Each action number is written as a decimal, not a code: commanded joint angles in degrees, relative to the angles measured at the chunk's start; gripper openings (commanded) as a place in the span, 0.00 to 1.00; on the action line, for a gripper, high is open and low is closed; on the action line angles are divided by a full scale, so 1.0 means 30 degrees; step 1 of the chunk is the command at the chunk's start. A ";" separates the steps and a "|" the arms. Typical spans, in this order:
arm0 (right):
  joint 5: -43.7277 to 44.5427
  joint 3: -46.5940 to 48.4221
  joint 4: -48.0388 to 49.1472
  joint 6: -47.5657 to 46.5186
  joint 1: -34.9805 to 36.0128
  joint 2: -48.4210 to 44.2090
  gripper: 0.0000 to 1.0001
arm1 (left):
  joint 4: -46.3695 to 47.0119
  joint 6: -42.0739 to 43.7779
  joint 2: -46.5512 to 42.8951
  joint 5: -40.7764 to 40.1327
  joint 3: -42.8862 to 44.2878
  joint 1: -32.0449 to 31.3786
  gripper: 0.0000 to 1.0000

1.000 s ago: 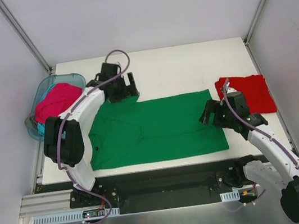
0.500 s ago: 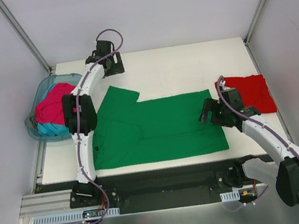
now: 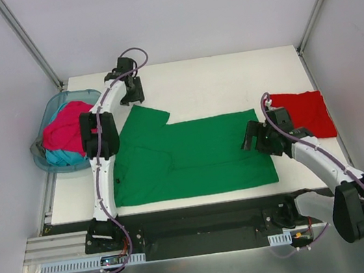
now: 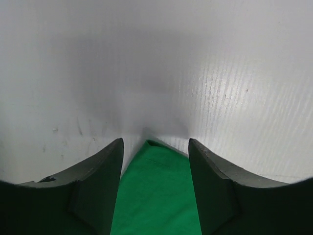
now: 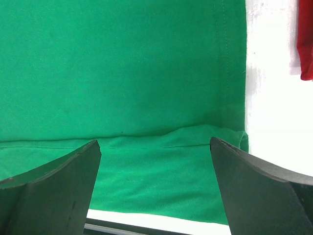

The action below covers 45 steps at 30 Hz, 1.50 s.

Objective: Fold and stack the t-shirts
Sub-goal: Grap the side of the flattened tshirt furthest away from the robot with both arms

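Note:
A bright green t-shirt (image 3: 192, 157) lies spread flat on the white table, one sleeve (image 3: 145, 119) pointing to the back left. My left gripper (image 3: 133, 96) is open just above that sleeve's tip (image 4: 155, 161), which lies between the jaws. My right gripper (image 3: 255, 140) is open and empty over the green shirt's right hem (image 5: 161, 171), where an edge is folded over. A folded red t-shirt (image 3: 301, 113) lies at the right and shows at the right wrist view's edge (image 5: 305, 44). Pink (image 3: 66, 125) and teal (image 3: 57, 158) shirts lie in the basket.
A clear teal plastic basket (image 3: 92, 95) stands at the table's left edge beside the left arm. White walls with metal posts enclose the table (image 3: 228, 80). The table's near edge (image 5: 146, 221) shows below the green shirt.
My left gripper has moved from over the shirt's shoulder to the back of the table, then come back slightly onto the sleeve tip. The sleeve now lies spread outward. My right gripper shifted slightly.

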 commanded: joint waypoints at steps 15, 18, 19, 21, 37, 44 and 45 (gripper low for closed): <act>-0.0357 0.0359 0.0728 -0.0151 -0.0091 0.0285 0.96 | -0.2292 -0.0297 0.0860 0.0755 0.0804 -0.0052 0.08; -0.0298 0.0417 0.0757 -0.0093 -0.0091 0.0226 0.96 | -0.2380 -0.0093 0.0597 0.0608 0.0658 -0.0052 0.00; -0.0298 0.0418 0.0728 -0.0064 -0.0120 0.0254 0.96 | -0.2351 -0.0033 0.0509 0.0550 0.0628 -0.0052 0.00; -0.0240 0.0622 0.0757 -0.0035 -0.0149 0.0313 0.96 | -0.2380 0.0201 0.0129 0.0432 0.0453 -0.0052 0.00; 0.6145 1.2127 -0.1613 -0.1439 -0.0237 1.1467 0.96 | -0.2205 -0.0530 -0.3797 0.2624 -0.2709 -0.0082 0.00; 0.7436 1.7025 -0.3519 -0.1910 -0.0647 1.6364 0.92 | -0.1766 -0.1028 -0.4881 0.3156 -0.4204 -0.0082 0.00; 0.7581 1.7348 -0.3840 -0.1649 -0.0735 1.6745 0.89 | -0.1678 -0.1174 -0.5028 0.3185 -0.4467 -0.0082 0.00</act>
